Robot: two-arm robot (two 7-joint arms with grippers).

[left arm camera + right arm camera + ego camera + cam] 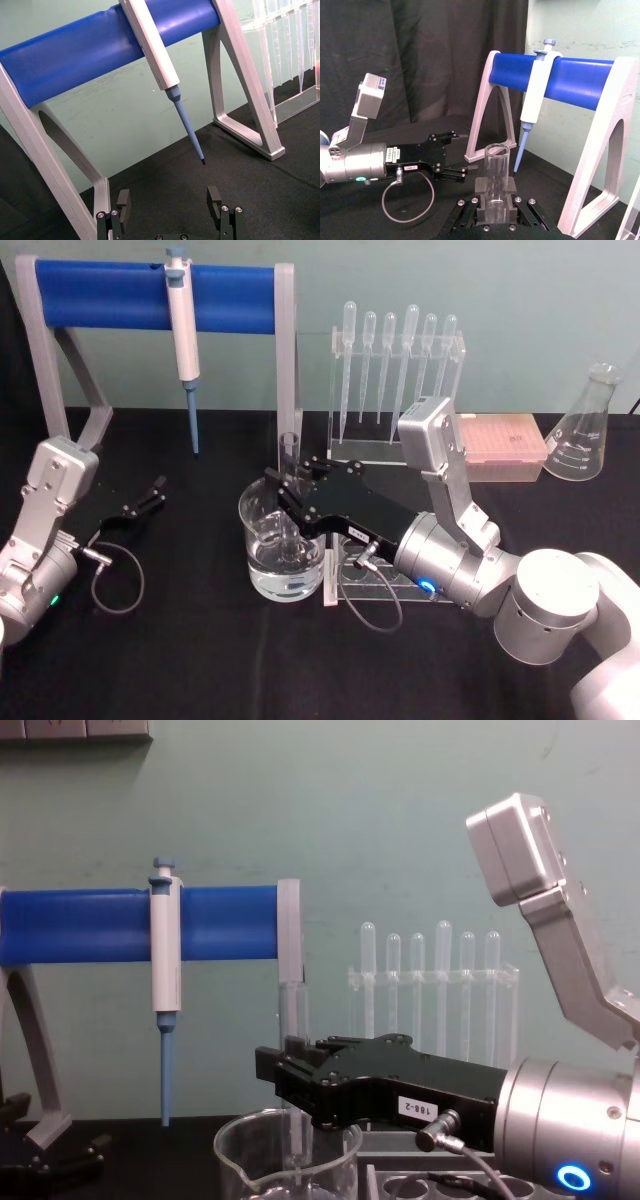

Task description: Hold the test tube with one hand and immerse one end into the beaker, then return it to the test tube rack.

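The test tube (290,455) stands upright, and my right gripper (288,502) is shut on its middle. Its open rim rises above the black fingers and its lower part reaches down inside the beaker (262,565), which holds clear liquid. From the side, the test tube (290,1010) descends behind my right gripper (298,1088) into the beaker (240,1160). The right wrist view shows the test tube (496,172) clamped between the pads of my right gripper (495,196). My left gripper (146,502) rests open at the left of the table, apart from everything; its fingers (123,202) hold nothing.
A blue-barred stand (100,295) with a hanging micropipette (182,335) stands at the back left. A rack of plastic pipettes (395,370), a pink tip box (500,445) and a conical flask (585,430) line the back. A clear holed rack (385,580) lies under my right wrist.
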